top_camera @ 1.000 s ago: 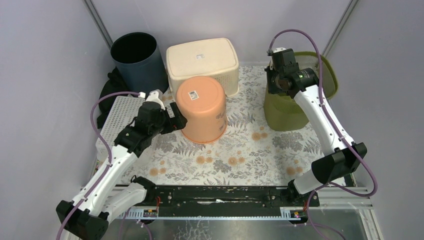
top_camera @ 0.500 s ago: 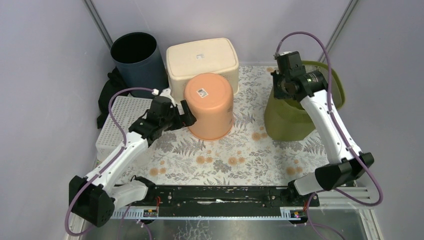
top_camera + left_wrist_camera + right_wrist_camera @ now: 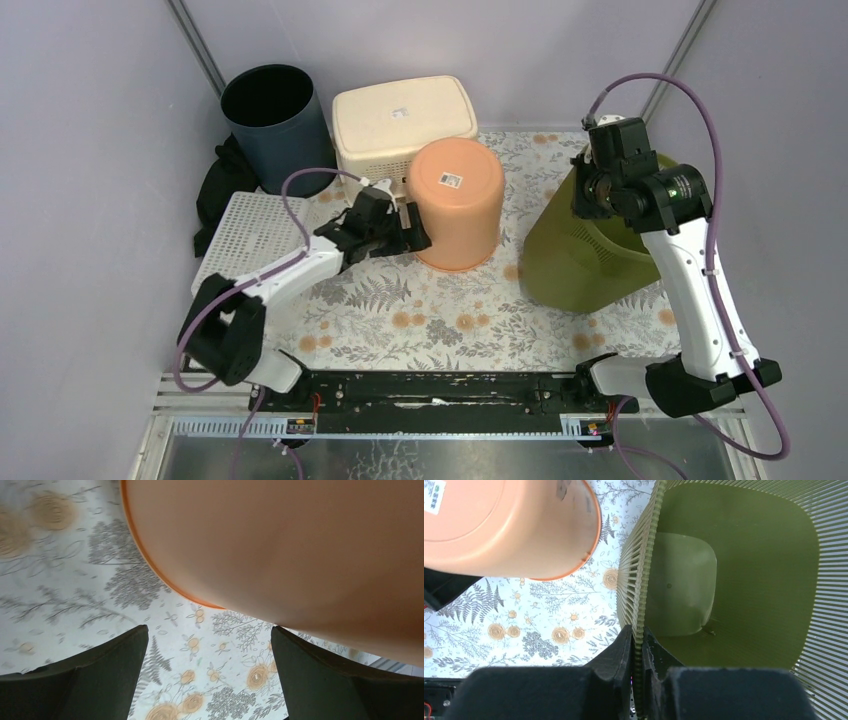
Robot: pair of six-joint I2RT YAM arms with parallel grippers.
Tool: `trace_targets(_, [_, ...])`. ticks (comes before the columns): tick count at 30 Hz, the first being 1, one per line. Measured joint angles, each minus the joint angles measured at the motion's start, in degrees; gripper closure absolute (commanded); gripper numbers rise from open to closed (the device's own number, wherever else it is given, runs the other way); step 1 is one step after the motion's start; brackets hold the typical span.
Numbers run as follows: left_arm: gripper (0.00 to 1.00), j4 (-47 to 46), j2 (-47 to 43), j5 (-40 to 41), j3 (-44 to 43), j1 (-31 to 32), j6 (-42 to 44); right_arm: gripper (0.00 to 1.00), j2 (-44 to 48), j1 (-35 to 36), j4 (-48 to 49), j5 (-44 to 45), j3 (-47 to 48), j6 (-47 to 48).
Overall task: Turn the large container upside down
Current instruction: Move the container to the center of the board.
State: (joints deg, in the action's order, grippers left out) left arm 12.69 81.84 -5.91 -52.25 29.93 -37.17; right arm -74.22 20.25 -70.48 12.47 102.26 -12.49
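Right end effector [image 3: 637, 636], container [image 3: 568, 258] now atilt

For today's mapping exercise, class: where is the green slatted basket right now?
The green basket sits tilted at the right of the top view, right of the upturned orange bucket, its rim pinched by the right gripper.

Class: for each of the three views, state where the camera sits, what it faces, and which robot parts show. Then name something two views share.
Top external: above and behind, looking down on the table; both arms and bases show.
Left wrist: on the left arm, facing the orange bucket; open left gripper shows.
Right wrist: looking into the green basket; right gripper shut on its rim.
Shared: right wrist and top both show bucket and basket.
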Motion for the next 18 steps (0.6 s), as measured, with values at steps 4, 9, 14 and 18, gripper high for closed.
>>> trace_targets(4, [0.00, -2.29, 5.95, -0.44, -3.19, 2.12, 0.00, 1.00, 1.22, -0.02, -0.92, -1.03, -0.98, 0.00])
trace_targets(9, [0.01, -4.17, 13.31, -0.17, -9.38, 3.15, 0.79, 1.00, 3.45, 0.00, -0.96, -3.69, -3.15, 0.11])
trace_targets(14, [0.00, -5.66, 21.99, -0.09, -18.16, 4.63, 2.03, 1.00, 4.11, 0.00, -0.94, -5.64, -3.67, 0.79])
trace_targets(18, [0.01, -6.47, 28.39, -0.09, -24.72, 6.91, 2.40, 1.00, 5.01, 0.00, -0.76, -6.73, -4.72, 1.31])
